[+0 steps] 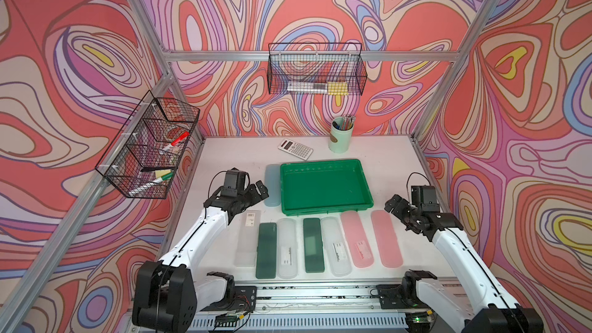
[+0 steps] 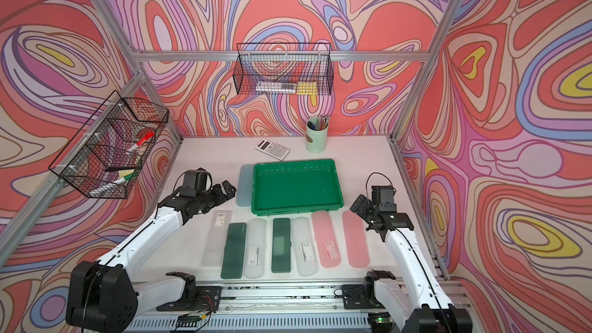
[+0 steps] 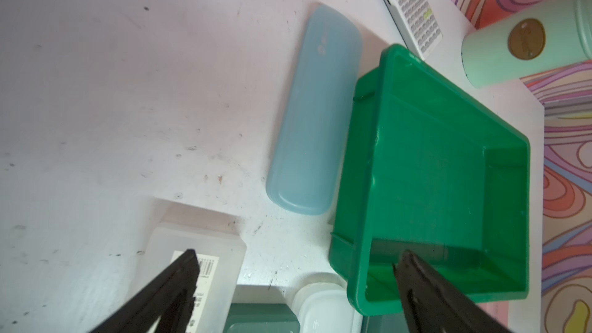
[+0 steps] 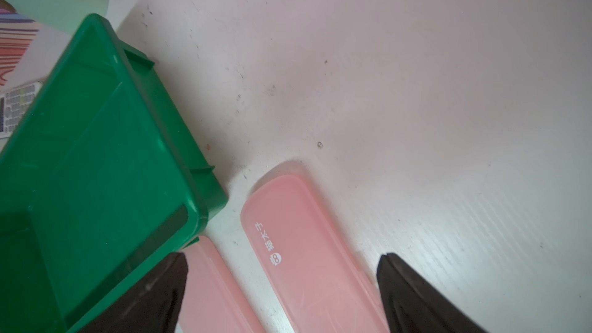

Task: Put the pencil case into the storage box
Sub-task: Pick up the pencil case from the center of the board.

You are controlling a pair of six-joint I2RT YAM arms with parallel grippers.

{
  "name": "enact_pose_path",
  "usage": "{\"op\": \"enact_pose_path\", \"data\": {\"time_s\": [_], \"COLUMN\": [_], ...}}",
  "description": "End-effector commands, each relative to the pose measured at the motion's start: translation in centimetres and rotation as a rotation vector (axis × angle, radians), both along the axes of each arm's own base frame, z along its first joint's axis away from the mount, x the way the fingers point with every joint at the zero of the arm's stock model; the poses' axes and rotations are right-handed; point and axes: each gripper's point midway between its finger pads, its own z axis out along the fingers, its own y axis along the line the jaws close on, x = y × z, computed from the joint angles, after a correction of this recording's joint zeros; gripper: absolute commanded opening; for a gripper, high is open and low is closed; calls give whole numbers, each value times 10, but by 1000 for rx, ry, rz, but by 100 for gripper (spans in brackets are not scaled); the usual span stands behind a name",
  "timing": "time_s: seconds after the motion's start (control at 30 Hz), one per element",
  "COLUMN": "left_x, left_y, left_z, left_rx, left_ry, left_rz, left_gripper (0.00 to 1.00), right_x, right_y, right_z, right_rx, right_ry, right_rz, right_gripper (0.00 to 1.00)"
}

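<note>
The left gripper [image 3: 298, 253] hangs with its jaws spread wide, holding nothing. Ahead of them the blue pencil case [image 3: 314, 113] lies flat just beside the storage box [image 3: 432, 187], whose near corner sits by one tip. The right gripper [image 4: 283, 256] is likewise spread wide and bare. A pink pencil case [image 4: 314, 283] lies on the table [image 4: 416, 91] beneath its gap, outside the box.

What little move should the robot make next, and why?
Probably lower the right gripper onto the outer pink pencil case. Its jaws hang open above that case, nothing is held, and the storage box lies empty.
</note>
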Motion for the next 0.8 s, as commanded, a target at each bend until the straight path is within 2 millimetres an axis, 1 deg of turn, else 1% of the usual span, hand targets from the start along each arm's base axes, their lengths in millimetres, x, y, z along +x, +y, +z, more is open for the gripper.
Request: {"op": "enact_pose_path", "data": {"time_s": [0.0,0.17,0.33,0.43,0.53,0.77], "left_x": [3,2,3,4,5,8], "left_y": [-23,-37,-41,-42,-45,-50], "left_z": [15,17,20,23,29,47], "left_rx": [-76,-79,-68,-68,-80,-88], "left_ry": [-36,-39,-39,-43,-54,-84], "left_rz": [-66,-107,-121,-121,-126,-146], "left_gripper": [99,99,99,99,99,99], "right_x": [-15,-16,-19,-18,-16,-10], "right_y": [7,17,30,34,34,21], "right_z": [-25,-47,-67,-71,-75,-84], "right_rx": [38,68,75,53,29,-73], "right_ry": [111,205,283,305,329,395], "right_rz": [1,35,79,97,102,60], "right_gripper": [98,98,98,98,98,98]}}
